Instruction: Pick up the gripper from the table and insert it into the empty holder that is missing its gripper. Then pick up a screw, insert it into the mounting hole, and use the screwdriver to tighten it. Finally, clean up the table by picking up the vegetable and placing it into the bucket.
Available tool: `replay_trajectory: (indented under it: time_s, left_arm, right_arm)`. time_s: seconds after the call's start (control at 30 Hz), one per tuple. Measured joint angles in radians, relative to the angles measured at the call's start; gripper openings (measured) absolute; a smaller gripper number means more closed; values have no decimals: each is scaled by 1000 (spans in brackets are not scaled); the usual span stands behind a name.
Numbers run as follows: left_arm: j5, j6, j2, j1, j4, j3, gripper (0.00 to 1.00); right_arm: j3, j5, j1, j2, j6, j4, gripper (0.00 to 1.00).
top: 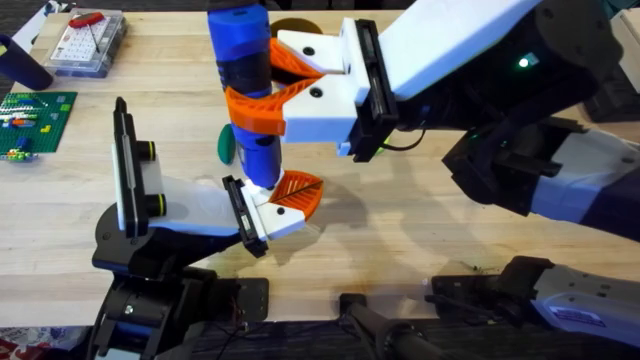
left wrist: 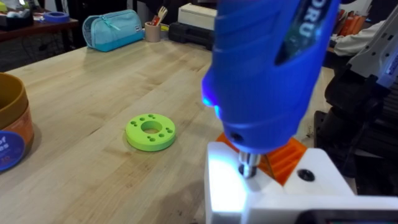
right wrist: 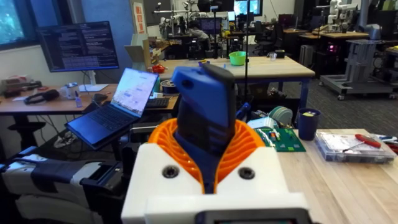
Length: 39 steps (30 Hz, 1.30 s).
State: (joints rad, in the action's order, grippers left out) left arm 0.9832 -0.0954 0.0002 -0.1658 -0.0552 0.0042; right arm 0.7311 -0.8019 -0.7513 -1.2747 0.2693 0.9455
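Observation:
My right gripper (top: 262, 85) (right wrist: 208, 149) is shut on the blue screwdriver (top: 240, 45) (right wrist: 205, 106), holding it upright. Its metal tip (left wrist: 249, 165) presses down on the white holder (top: 268, 215) (left wrist: 280, 199) at the end of my left gripper (top: 285, 205). The orange ribbed gripper (top: 300, 188) (left wrist: 287, 158) sits in that holder, just beyond the tip. Any screw under the tip is hidden. The dark-green vegetable (top: 226, 144) lies on the table (top: 420, 240) behind the screwdriver, partly covered. The orange-tan bucket (left wrist: 11, 127) (top: 288, 25) stands at the far side, partly hidden in the overhead view.
A lime-green disc with holes (left wrist: 150, 132) lies on the table past the holder. A clear parts box with a red-handled tool (top: 85, 40) and a green brick plate (top: 35, 120) sit at the far left. A teal pouch (left wrist: 115, 30) lies farther off.

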Motion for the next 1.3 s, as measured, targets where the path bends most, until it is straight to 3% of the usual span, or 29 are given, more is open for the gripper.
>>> replay_trajectory:
  time_s: [0.33, 0.73, 1.3]
  left_arm:
    - [-3, -3, 0, 0, -16, 1, 14]
    - [-4, -3, 0, 0, -16, 1, 14]
    - [-4, -3, 0, 0, -16, 1, 14]
  right_arm:
    - [-4, -38, 0, -3, 4, 116, 49]
    - [57, -161, 0, 14, 15, 35, 48]
    - [71, -176, 1, -1, -9, 16, 49]
